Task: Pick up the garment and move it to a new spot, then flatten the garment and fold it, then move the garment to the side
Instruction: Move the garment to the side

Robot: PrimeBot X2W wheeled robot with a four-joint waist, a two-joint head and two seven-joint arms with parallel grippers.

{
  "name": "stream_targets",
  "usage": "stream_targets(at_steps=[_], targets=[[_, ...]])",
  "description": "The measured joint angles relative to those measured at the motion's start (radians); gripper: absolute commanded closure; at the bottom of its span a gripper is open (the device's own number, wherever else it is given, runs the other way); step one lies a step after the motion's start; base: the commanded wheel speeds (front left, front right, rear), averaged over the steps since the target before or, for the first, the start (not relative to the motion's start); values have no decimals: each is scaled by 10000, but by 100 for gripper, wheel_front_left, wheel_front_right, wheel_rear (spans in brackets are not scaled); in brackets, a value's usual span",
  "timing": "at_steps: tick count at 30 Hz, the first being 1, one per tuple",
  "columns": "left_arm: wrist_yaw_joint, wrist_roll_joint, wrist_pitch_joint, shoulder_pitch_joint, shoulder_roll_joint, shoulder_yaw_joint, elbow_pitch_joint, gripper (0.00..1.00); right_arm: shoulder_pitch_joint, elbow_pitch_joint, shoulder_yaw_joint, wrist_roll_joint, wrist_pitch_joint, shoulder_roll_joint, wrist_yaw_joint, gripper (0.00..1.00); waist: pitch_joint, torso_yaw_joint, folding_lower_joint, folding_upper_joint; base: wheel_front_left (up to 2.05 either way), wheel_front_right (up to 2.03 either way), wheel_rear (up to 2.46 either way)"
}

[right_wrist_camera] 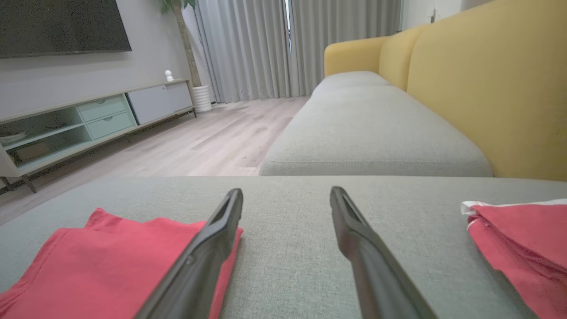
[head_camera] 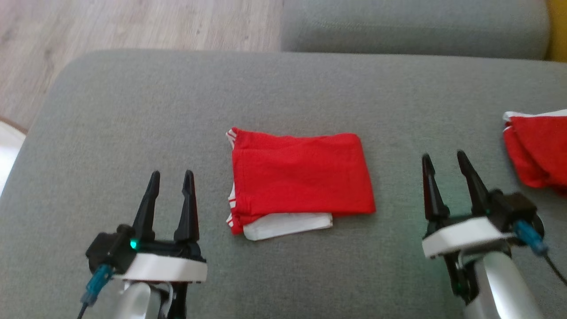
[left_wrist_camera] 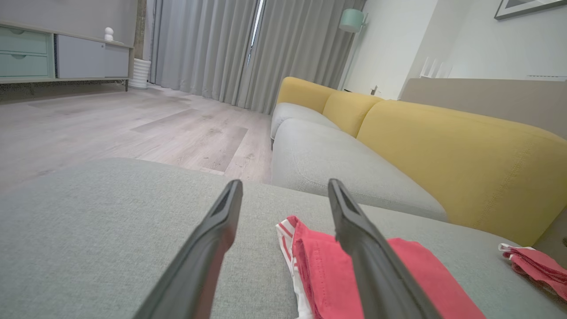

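Note:
A red garment [head_camera: 299, 177] with white trim lies folded into a rectangle in the middle of the grey sofa cushion [head_camera: 133, 110]. My left gripper [head_camera: 171, 176] hovers open to its left, nothing between the fingers. My right gripper [head_camera: 444, 157] stands open to its right, also empty. In the left wrist view the garment [left_wrist_camera: 319, 266] lies just right of the left gripper [left_wrist_camera: 283, 188]. In the right wrist view the garment [right_wrist_camera: 110, 261] spreads at lower left, partly behind the left finger of the right gripper [right_wrist_camera: 287, 192].
Another folded red and white garment [head_camera: 538, 148] lies at the cushion's right edge, also seen in both wrist views [left_wrist_camera: 538, 266] [right_wrist_camera: 522, 239]. A second grey seat [head_camera: 412, 26] with yellow backrests [left_wrist_camera: 465, 155] lies beyond. Wooden floor [head_camera: 110, 22] is past the cushion's far left edge.

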Motion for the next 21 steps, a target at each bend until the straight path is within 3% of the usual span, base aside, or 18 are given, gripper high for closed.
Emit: stream_targets(at_steps=[8,21], targets=[[65,-336,-2,-655,-8,-374,-207,0,-977,383,445,59,1315,-10,0,0,671,450,2,0,0,0,0],[278,-627,0,-755,-13,-926,-207,0,-1902,2951,1417,1116,2851,-35,0,0,1127,1338,1,0,0,0,0]])
